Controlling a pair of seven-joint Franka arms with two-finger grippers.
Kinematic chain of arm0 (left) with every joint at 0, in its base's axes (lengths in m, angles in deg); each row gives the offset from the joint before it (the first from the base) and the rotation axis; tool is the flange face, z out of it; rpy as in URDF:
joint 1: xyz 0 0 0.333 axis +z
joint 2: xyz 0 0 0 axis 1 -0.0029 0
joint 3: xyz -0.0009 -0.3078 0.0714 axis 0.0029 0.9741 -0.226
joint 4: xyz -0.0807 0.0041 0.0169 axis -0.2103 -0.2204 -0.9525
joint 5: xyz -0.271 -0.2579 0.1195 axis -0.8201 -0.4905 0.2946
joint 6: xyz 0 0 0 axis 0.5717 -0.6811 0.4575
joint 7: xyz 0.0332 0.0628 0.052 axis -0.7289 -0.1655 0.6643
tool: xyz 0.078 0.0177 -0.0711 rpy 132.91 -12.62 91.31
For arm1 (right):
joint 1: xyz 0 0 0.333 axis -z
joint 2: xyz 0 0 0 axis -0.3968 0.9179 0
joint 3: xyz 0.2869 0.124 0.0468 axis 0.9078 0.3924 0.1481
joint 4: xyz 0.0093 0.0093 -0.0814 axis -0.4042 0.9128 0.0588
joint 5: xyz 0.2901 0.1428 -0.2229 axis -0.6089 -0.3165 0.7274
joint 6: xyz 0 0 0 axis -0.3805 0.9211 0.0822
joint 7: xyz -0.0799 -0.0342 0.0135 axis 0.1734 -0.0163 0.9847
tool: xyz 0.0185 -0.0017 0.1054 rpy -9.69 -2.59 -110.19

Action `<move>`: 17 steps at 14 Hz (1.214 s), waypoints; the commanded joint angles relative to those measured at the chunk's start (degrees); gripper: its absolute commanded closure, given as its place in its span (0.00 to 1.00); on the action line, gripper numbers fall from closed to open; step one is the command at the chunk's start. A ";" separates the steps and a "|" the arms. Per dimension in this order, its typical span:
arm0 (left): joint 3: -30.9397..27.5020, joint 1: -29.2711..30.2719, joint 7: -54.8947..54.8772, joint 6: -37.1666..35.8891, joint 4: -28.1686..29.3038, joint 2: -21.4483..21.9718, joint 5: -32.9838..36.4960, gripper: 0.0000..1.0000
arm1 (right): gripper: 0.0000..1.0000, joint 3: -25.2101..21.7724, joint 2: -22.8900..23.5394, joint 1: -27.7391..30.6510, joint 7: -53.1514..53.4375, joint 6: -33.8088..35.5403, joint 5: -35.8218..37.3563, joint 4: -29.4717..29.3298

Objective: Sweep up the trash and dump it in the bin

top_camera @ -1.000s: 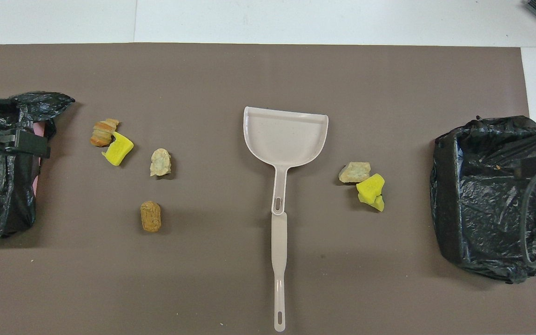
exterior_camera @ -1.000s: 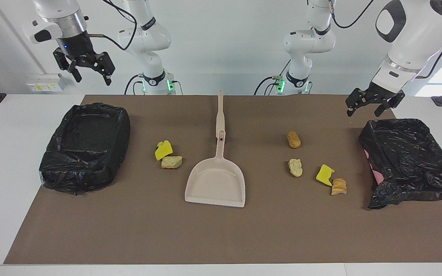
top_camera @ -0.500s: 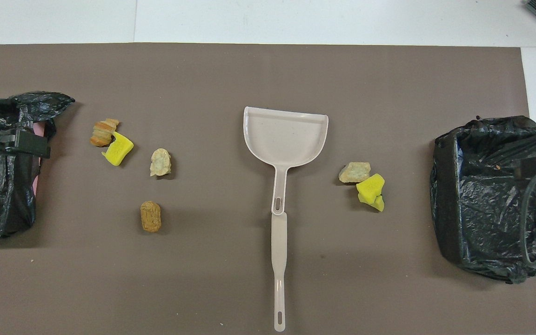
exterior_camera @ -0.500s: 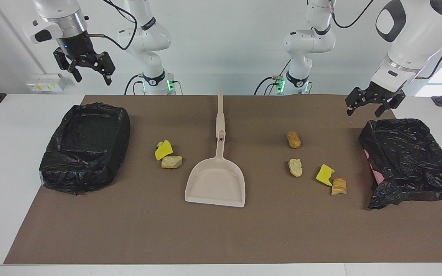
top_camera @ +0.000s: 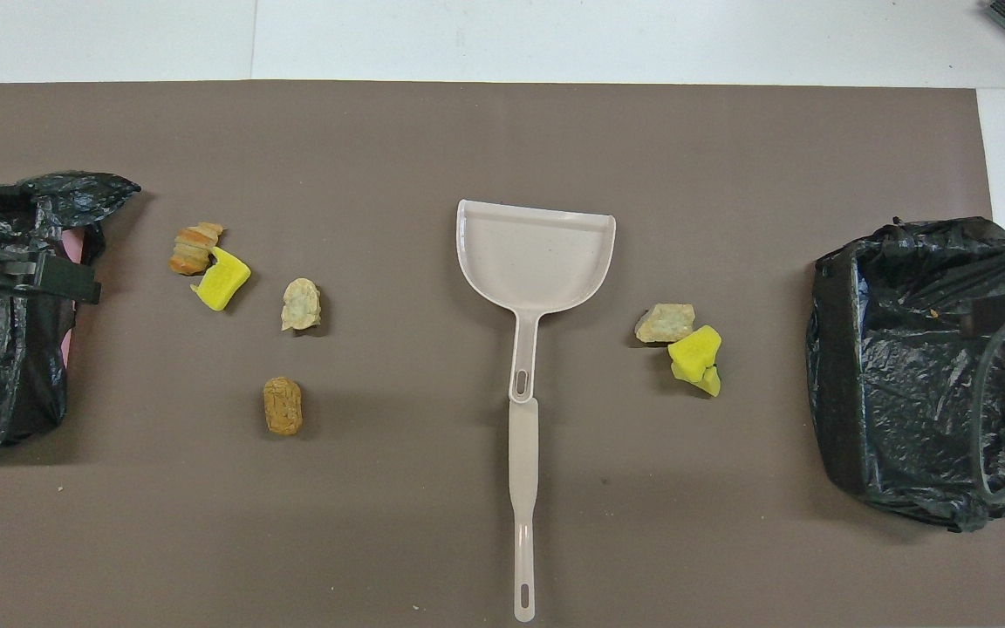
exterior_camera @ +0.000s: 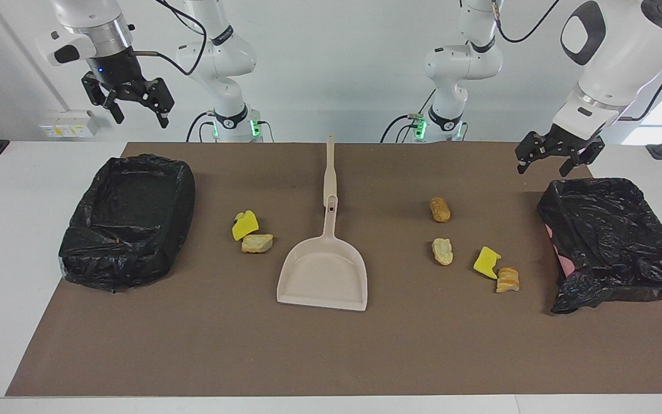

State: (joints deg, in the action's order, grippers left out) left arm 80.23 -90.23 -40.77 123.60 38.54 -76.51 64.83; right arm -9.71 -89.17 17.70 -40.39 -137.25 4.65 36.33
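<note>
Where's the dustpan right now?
The dustpan lies mid-mat between the two trash clusters, handle pointing toward the robots, with a sponge piece and a crust beside it.

A robotics lab, by every sign. Two white robot arms (exterior_camera: 216,63) stand bolted at one edge of a white table (exterior_camera: 9,230), cables looping off them and green lights glowing at their bases. The wall (exterior_camera: 331,69) is bare and white, with a bank of sockets (exterior_camera: 69,123) low on it. A plain brown mat (exterior_camera: 331,345) covers the tabletop — a staged work surface, not a lived-in one — with a bin lined in black plastic (exterior_camera: 130,221) at each end.
</note>
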 commanded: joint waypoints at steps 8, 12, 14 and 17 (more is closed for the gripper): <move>-0.14 -9.51 -0.47 9.71 11.82 1.24 0.52 0.00 | 0.00 0.15 -2.33 0.49 -1.38 -0.33 -0.57 2.93; -0.14 -16.63 5.48 13.58 17.53 2.38 0.34 0.00 | 0.00 0.15 -2.33 0.49 -1.38 -0.25 -0.57 3.02; -0.14 -20.93 10.06 15.78 19.03 2.56 0.34 0.00 | 0.00 0.15 -2.33 0.49 -1.38 -0.25 -0.57 2.93; -0.14 -27.79 17.96 19.81 22.45 2.21 -0.10 0.00 | 0.00 0.15 -2.33 0.49 -1.47 -0.16 -0.57 3.02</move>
State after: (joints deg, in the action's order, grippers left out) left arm 81.14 -113.83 -27.11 139.17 56.33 -76.24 64.76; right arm -9.72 -90.14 17.71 -40.39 -137.25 4.65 37.81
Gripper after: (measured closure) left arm 0.000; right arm 0.000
